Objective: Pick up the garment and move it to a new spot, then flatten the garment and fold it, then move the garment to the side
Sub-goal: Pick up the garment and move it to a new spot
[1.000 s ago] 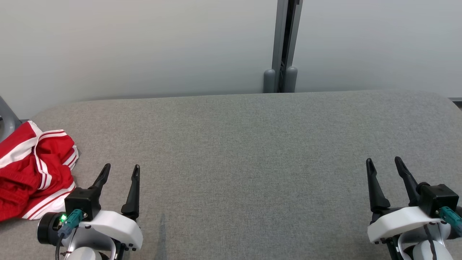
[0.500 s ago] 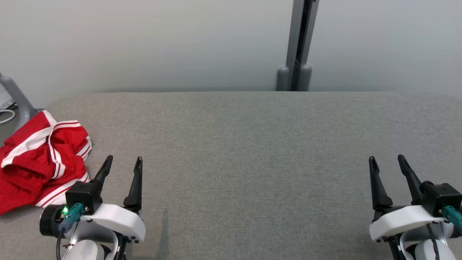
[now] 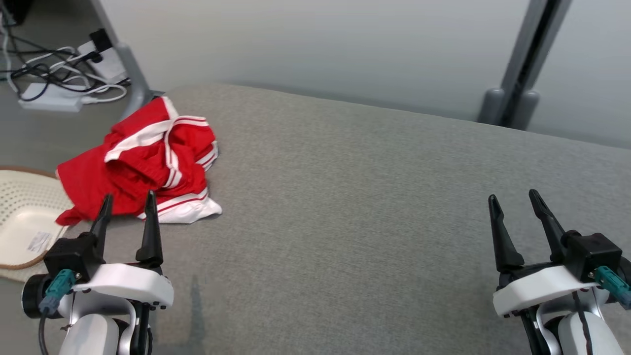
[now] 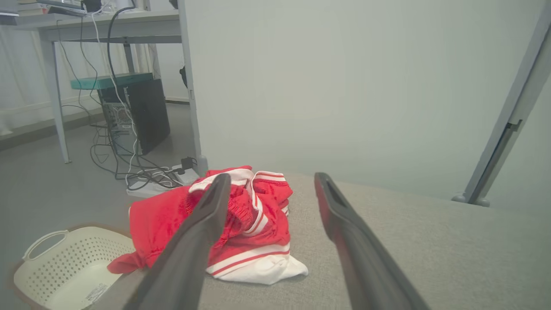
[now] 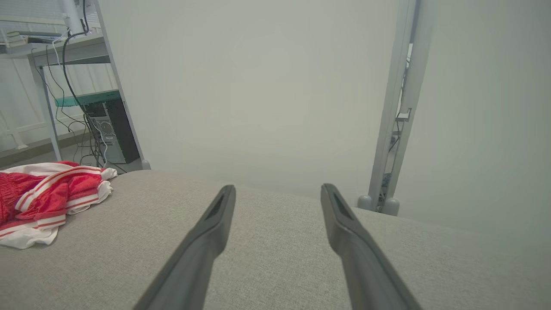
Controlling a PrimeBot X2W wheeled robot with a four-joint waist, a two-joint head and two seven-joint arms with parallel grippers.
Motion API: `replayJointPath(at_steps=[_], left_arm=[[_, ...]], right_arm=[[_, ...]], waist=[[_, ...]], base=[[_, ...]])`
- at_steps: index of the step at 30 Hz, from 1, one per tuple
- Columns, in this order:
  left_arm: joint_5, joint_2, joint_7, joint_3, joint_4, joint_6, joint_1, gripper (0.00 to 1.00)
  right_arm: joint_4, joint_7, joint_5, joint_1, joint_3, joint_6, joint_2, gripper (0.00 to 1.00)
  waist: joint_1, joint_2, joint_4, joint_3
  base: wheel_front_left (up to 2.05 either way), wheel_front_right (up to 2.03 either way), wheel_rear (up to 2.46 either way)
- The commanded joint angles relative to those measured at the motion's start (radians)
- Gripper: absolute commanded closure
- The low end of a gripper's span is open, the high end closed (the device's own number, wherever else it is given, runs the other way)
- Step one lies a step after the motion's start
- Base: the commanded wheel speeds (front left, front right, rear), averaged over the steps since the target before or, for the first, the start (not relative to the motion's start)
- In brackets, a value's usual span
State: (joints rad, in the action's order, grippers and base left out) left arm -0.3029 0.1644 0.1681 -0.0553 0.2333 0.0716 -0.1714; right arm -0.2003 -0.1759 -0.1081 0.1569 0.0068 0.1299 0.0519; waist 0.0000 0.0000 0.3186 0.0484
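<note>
**Left tool [image 3: 129, 196] poised at the garment [image 3: 148, 158]; right tool [image 3: 512, 195] waits aside**

The red, white-striped garment lies crumpled in a heap at the far left corner of the grey tabletop [image 3: 345, 197]. Its left edge appears to droop over the rim toward a pale perforated basket [image 3: 24, 222] that sits lower, beside the tabletop. The pick-up looks not yet begun.

The left tool hangs just short of the heap with its fingers spread and nothing between them. They point at the cloth, so it seems lined up for the first grasp. The right tool is also spread and empty, over bare tabletop well apart from the garment. It is probably held clear there, leaving the middle free as the new spot for laying the cloth out.

In the head view both tools and the gap between them can be judged together. There the left fingertips overlap the red cloth, so contact cannot be told from that view. The lower left wrist view settles more. The heap lies beyond the fingers and off to the left of their gap. One finger crosses in front of the red folds, and the other runs alongside bare tabletop. That view also shows how high the bundle stands and the red tail drooping toward the basket. The right wrist view catches the garment only at its far left edge, with open tabletop ahead. Both wrist views show a computer tower [image 4: 146, 116] in the background, where the head view shows cables [image 3: 49, 98] on the floor.
</note>
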Motion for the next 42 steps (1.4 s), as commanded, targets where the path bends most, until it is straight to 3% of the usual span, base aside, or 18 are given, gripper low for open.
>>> replayJointPath(at_steps=[1, 11, 30, 36, 42], left_arm=[[-0.009, 0.006, 0.008, 0.009, 0.003, 0.005, -0.007, 0.00], [-0.042, 0.000, 0.034, 0.029, 0.024, 0.008, -0.001, 0.00], [-0.067, 0.002, 0.045, 0.031, 0.018, 0.014, -0.012, 0.00], [-0.088, 0.009, -0.007, 0.001, 0.014, -0.031, -0.078, 0.00], [-0.139, 0.024, -0.134, -0.027, 0.072, -0.094, -0.206, 0.00]], right_arm=[[0.013, 0.007, 0.002, 0.012, 0.007, 0.001, 0.005, 0.00], [0.029, 0.029, -0.006, 0.016, 0.044, 0.001, 0.006, 0.00], [0.015, 0.037, -0.014, 0.042, 0.062, 0.001, 0.014, 0.00], [0.028, 0.041, -0.008, 0.041, 0.050, 0.001, 0.016, 0.00], [0.061, 0.062, 0.011, 0.057, 0.057, 0.001, 0.021, 0.00]], waist=[[0.0000, 0.0000, 0.089, 0.022], [0.0000, 0.0000, 0.218, 0.029], [0.0000, 0.0000, 0.227, 0.046], [0.0000, 0.0000, 0.226, 0.062], [0.0000, 0.0000, 0.174, 0.114]], base=[[0.00, 0.00, 0.00], [0.00, 0.00, 0.00], [0.00, 0.00, 0.00], [0.00, 0.00, 0.00], [0.00, 0.00, 0.00]])
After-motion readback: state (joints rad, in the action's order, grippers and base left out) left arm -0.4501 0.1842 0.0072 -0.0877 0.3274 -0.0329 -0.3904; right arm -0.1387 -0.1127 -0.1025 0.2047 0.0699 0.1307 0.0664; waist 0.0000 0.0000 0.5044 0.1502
